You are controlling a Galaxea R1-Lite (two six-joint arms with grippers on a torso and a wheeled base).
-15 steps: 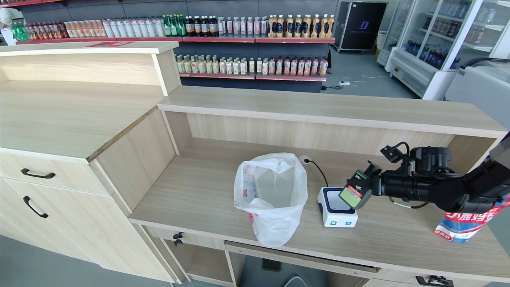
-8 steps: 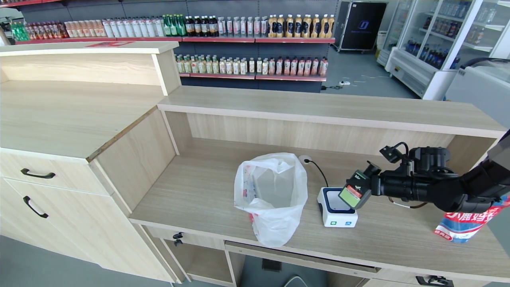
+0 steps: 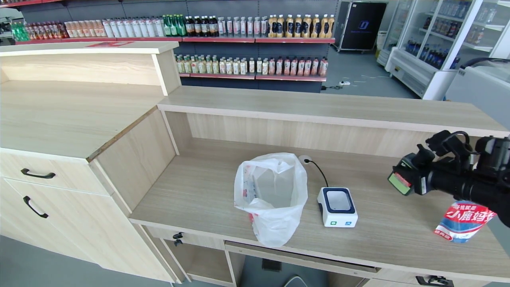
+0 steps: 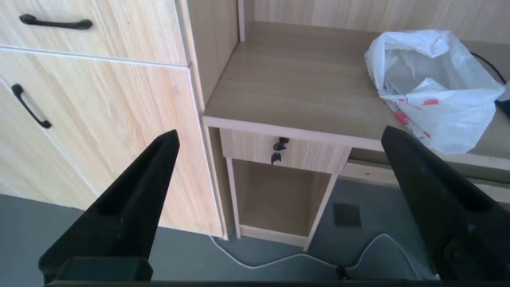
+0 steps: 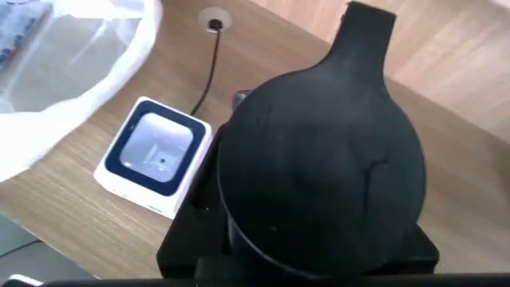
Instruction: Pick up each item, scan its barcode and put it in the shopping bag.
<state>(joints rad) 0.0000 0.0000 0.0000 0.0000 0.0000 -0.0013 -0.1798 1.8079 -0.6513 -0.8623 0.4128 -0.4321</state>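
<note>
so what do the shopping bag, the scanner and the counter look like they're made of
Shopping bag: thin plastic film, translucent white, crumpled and slumped.
Scanner: likely hard white plastic, with a glossy dark-framed window on top.
Counter: pale wood-grain board with a matte finish; probably laminate rather than solid wood, though the look leaves that open.

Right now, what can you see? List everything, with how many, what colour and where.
shopping bag: one, translucent white, open, mid-counter.
scanner: one, white with dark blue frame, right of the bag.
cable: one, black, from scanner to the counter's back hole.
pouch: one, red, white and blue, counter's right end.
small box: one, green and red face, held above the counter's right part.
counter: one, light wood.
drawer handles: two, black, cabinet at left.
bottles: many, mixed colours, two red shelves behind.
left gripper: one, black, open, off the counter's left front corner.
right gripper: one, black, shut on the small box.
</note>
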